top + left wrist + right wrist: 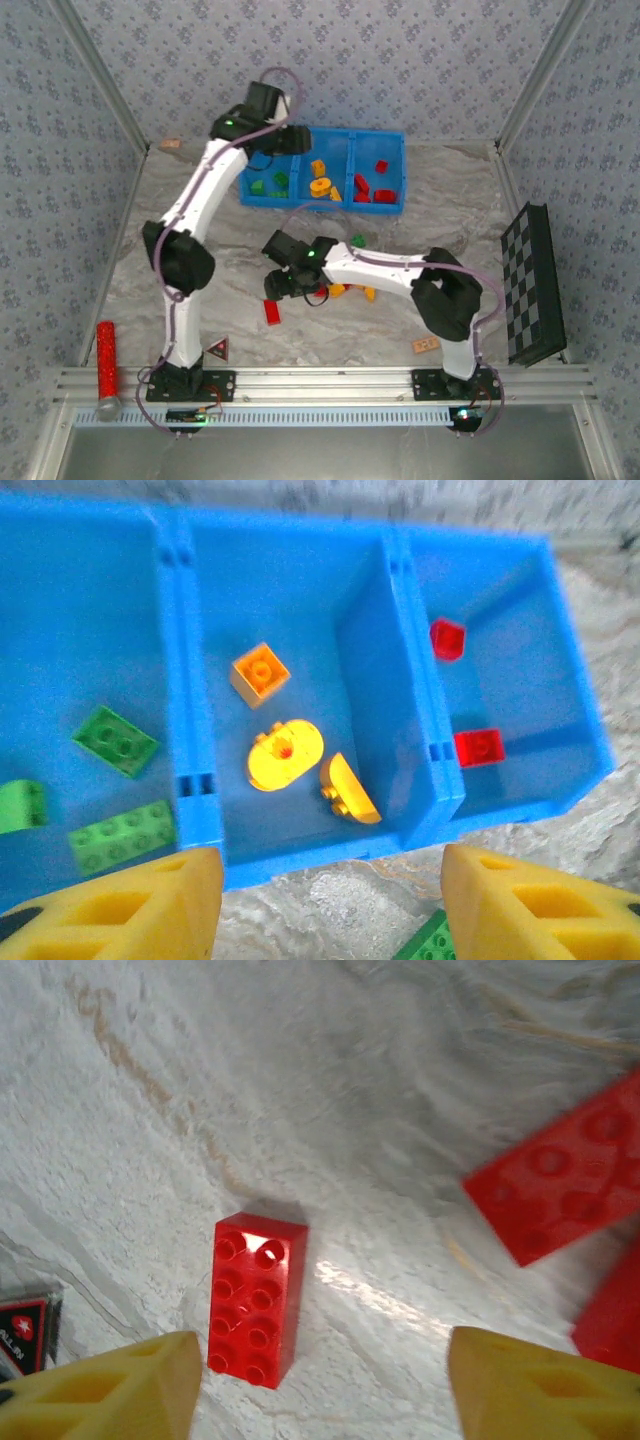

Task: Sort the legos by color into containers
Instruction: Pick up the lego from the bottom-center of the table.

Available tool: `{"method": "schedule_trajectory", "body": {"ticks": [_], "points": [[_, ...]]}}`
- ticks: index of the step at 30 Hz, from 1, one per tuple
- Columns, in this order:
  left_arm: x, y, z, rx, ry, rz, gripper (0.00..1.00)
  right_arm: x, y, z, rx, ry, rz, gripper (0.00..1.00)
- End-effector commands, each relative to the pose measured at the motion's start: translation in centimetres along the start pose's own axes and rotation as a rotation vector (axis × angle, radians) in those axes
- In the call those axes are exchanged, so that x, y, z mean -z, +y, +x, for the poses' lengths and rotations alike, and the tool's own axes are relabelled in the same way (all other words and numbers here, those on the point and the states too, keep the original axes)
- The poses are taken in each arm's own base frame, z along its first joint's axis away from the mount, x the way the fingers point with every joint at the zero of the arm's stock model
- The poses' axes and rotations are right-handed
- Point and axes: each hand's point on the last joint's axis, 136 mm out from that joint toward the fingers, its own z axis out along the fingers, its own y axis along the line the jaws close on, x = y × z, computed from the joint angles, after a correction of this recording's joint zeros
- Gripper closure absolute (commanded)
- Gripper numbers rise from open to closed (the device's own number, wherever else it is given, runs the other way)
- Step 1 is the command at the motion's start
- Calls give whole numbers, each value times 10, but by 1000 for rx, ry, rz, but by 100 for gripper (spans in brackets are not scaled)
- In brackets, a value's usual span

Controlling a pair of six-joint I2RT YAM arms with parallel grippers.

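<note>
**Mid-sort snapshot, nothing grabbed on either side**

Writing first: the red-and-black triangle [20,1330], down at 8 o'clock in the right wrist view, has white lettering, but it's too blurry for me to read; the tan tile [425,345] by the right arm's base has dark marks, too small to make out.

Top view, left to right: red tube [105,352] at 8 o'clock on the marbled table [450,220]; blue bin [395,145] at 12; checkered board [535,285] at 3.

The bin from the left wrist: the left compartment [60,630] holds three green legos [115,740]; the middle compartment [290,590] has an orange square [260,673], a yellow oval [285,755] and a yellow half-round [348,792]; the right compartment [520,690] has four red legos [478,747], two of them hidden here by the divider.

The left gripper [330,910] hangs by the bin, which lies at 12 o'clock from it in its own view; its fingers [120,905] are spread wide with nothing between them; a loose green lego [430,942] lies on the table beside the right-hand finger.

The right gripper [320,1400] is near the table centre, also wide open and empty; a red 2x4 lego [257,1298] lies flat, studs up, at 11 o'clock from it, close to one finger but not touching; two more red bricks [560,1190] sit at 2 and 3 o'clock.
</note>
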Motion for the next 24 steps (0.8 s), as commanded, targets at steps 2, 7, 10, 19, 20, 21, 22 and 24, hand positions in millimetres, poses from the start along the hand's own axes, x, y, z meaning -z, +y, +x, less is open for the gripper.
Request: {"method": "schedule_trajectory", "body": {"ticks": [2,7,10,19,20,21,22,24], "points": [[41,20,-6,42,-33,7,41,-18,13,14,38,57,23,24],[70,50,14,74,-45,-36,40,-33,19,27,82,106,44,22],[82,61,28,88,-45,-59,40,-41,23,34,117,128,59,22],[109,80,61,107,-42,-112,39,-60,7,45,149,184,153,35],[111,81,64,106,-41,-116,39,-62,5,45,152,187,161,39],[114,82,68,106,-38,-121,39,-63,2,45,154,190,168,43],[116,83,70,105,-37,-127,39,-64,-1,46,153,194,176,46],[118,85,79,105,-22,-133,39,-66,-4,49,151,202,185,54]]}}
